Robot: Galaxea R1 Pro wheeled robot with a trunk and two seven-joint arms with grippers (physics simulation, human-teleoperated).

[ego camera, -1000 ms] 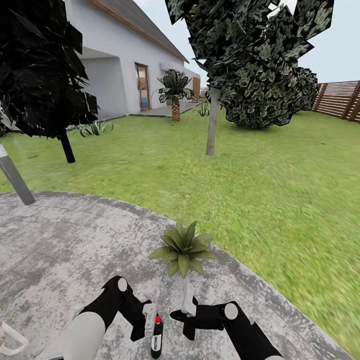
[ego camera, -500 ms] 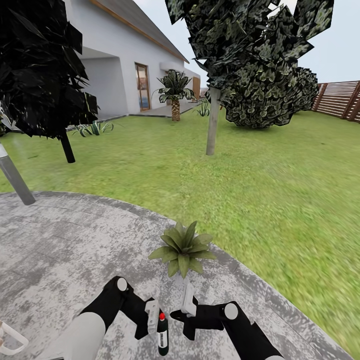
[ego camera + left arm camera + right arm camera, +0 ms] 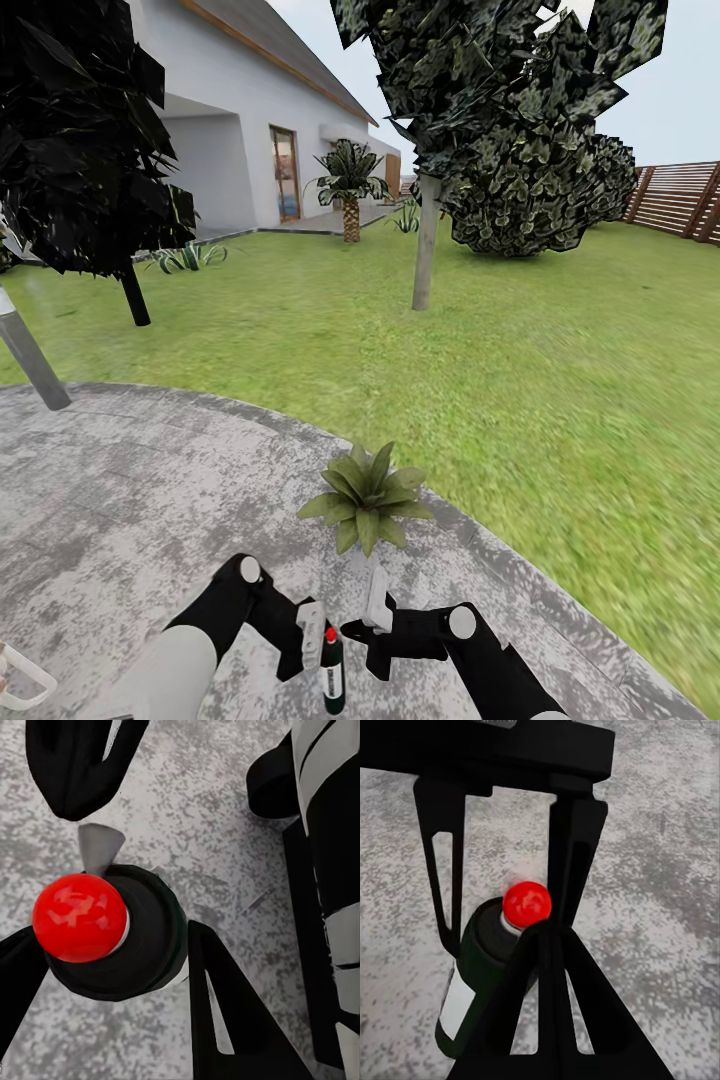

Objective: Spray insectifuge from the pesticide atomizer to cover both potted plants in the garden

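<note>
Holding the pesticide atomizer (image 3: 332, 672) upright, the left hand (image 3: 318, 640) sits at the head view's 6 o'clock, low over the grey speckled paving (image 3: 120, 500).

- Atomizer: dark green bottle, white label band, red cap. Over the last second it has drifted a little toward 3 o'clock, from beside the left fingers toward the gap between the two hands. In the left wrist view the red cap (image 3: 79, 917) sits between two black fingers (image 3: 225, 1012), which press the bottle's dark shoulder on either side; the hand is clamped on it.
- Right hand (image 3: 372, 612): just beside the bottle at its 3 o'clock, unmoved over that second. Its wrist view looks past its own dark fingers at the cap (image 3: 527, 903) and label; whether those fingers are apart or together, I cannot tell.
- Potted plant (image 3: 366, 492): low rosette of pointed leaves at 12 o'clock from the hands, at the paving's edge, unchanged.
- Lawn (image 3: 560, 400): beyond the paving.
- Tree trunk (image 3: 426, 242), palm (image 3: 349, 185), house (image 3: 240, 110), slatted fence (image 3: 680, 197): far ground, unchanged.

Judgement: the pick-up looks done; the small shift reads as bringing the red cap to the right hand's fingertips, to switch the atomizer on. Spraying not yet begun; the second plant remains to be found.
</note>
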